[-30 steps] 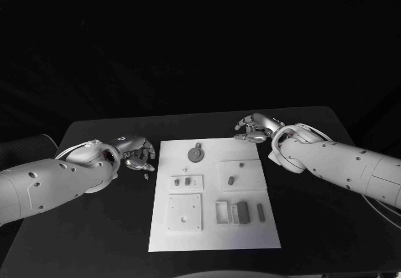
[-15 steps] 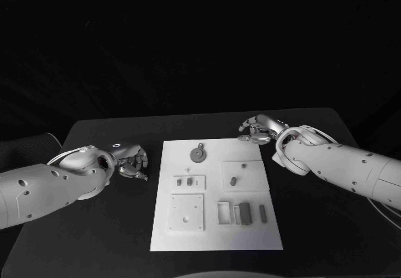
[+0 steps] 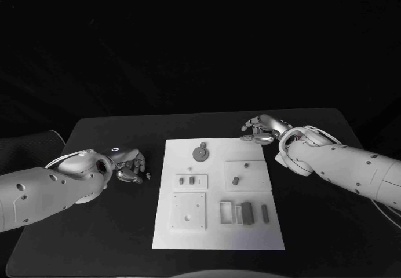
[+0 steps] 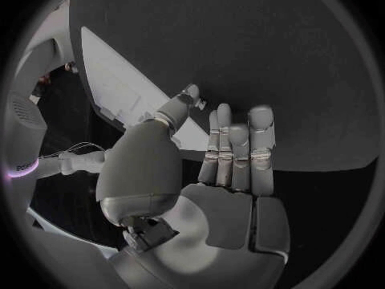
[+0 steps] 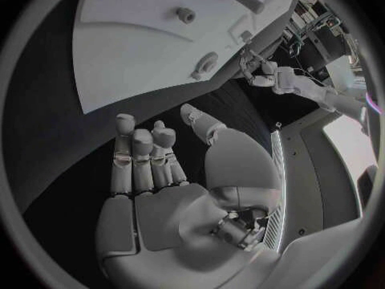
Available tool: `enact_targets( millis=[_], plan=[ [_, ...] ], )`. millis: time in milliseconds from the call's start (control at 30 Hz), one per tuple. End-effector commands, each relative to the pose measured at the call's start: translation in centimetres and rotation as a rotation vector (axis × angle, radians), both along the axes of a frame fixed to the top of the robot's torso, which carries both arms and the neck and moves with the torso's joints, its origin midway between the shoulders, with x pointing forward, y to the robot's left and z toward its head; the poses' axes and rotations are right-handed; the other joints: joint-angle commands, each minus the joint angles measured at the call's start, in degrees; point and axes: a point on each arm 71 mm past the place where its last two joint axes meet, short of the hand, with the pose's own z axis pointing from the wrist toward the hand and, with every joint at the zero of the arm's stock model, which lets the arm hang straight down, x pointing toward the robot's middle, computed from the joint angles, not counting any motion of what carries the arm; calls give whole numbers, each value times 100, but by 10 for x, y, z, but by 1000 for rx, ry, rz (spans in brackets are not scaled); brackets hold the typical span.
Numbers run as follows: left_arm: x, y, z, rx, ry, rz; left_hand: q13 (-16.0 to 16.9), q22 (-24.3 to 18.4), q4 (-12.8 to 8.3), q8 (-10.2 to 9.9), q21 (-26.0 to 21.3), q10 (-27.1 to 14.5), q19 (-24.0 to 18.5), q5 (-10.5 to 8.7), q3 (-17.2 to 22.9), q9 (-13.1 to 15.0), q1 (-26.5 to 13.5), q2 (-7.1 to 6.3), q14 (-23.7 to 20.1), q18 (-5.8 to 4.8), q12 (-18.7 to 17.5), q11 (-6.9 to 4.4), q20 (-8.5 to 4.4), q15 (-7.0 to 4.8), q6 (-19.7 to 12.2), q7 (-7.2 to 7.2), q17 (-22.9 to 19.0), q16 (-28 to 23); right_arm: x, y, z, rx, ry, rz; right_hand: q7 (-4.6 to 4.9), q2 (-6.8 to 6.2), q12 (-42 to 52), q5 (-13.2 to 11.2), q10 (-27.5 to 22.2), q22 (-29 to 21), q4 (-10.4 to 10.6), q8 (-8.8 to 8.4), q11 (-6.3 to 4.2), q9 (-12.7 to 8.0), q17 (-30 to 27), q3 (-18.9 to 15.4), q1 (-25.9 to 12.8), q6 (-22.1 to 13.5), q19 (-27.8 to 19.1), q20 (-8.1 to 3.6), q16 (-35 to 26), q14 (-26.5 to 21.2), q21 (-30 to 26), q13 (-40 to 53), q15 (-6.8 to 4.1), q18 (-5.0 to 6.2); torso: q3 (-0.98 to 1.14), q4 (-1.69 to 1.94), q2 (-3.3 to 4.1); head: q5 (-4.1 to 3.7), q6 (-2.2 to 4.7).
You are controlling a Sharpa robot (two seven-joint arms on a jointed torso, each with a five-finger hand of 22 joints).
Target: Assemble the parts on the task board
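Both hands empty, fingers apart: right silver hand [image 3: 260,131] sits nearer the round grey disc part [image 3: 200,153] on the flat white task board [image 3: 217,231], left silver hand [image 3: 130,165] farther off

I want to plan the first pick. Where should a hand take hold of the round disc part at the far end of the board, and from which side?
Probably from above, pinching the round disc part across its rim: it lies flat on the task board, so only its edge offers grip.

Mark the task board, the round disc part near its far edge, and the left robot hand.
task board [image 3: 219,234]: head view, bare near strip.
round disc part [image 3: 200,153]: head view, disc centre.
left robot hand [image 4: 233,173]: left wrist view, base of the straight fingers.
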Motion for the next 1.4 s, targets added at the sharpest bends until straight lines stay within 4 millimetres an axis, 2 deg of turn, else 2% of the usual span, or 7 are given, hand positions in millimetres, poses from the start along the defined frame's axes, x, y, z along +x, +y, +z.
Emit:
enact_targets(
  millis=[33,467,600,900,1267,1400],
  plan=[
    [-1,-3,-1,-49,-52,-19,-6,5,6,47,-34,10,21,-18,-25,12,12,-34,-5,598,-27,8,29,15,-34,-2,7,-24,-1,1,0,2,0,9,25,-1,18,36,-33,44,38,39,16,-8,-8,-5,-59,-1,5,-34,21,1,-24,-7,-59,86,0,-6,0,15,-7],
    [-2,-9,-5,-127,-93,-23,17,10,33,198,-89,163,43,-18,96,60,109,19,18,592,-1,-29,27,-16,68,-19,1,-71,-1,0,-1,1,0,5,25,0,19,38,-33,45,39,40,16,-8,-8,-4,-59,0,6,-34,22,2,-24,-8,-59,86,4,-12,4,0,-17],
    [-2,-11,-7,-137,-93,-25,16,14,42,219,-99,191,48,-18,119,62,124,57,22,590,-7,-40,20,-26,84,-32,1,-80,-1,0,-1,1,0,6,25,0,19,38,-33,45,39,40,15,-8,-8,-4,-59,0,6,-35,22,2,-24,-8,-59,86,7,-9,3,24,-33],
    [-6,-13,-17,-128,-47,-31,-72,49,-13,214,-137,317,24,-18,190,10,229,212,1,562,-167,-55,7,-39,176,-70,6,-124,0,0,-1,0,1,5,25,1,19,39,-32,45,40,41,15,-9,-8,-4,-59,0,7,-35,23,3,-24,-9,-59,86,5,-10,5,10,-47],
    [-6,-14,-19,-121,-29,-36,-165,97,-56,195,-169,459,-11,-17,201,-30,254,297,-37,530,-359,-66,-4,-48,290,-107,19,-157,0,0,-1,0,1,4,25,5,20,40,-31,45,42,42,15,-9,-8,-3,-60,1,8,-35,23,3,-23,-10,-59,86,4,-7,1,6,-68],
    [-5,-14,-20,-119,-29,-34,-240,121,-69,112,-196,457,-27,-18,209,-74,257,326,-57,515,-535,-42,-4,-28,262,-89,24,-179,0,-1,-1,0,1,4,25,6,20,40,-31,45,42,42,15,-9,-8,-2,-60,1,8,-35,23,4,-23,-10,-60,86,4,-8,3,12,-64]
  ],
)
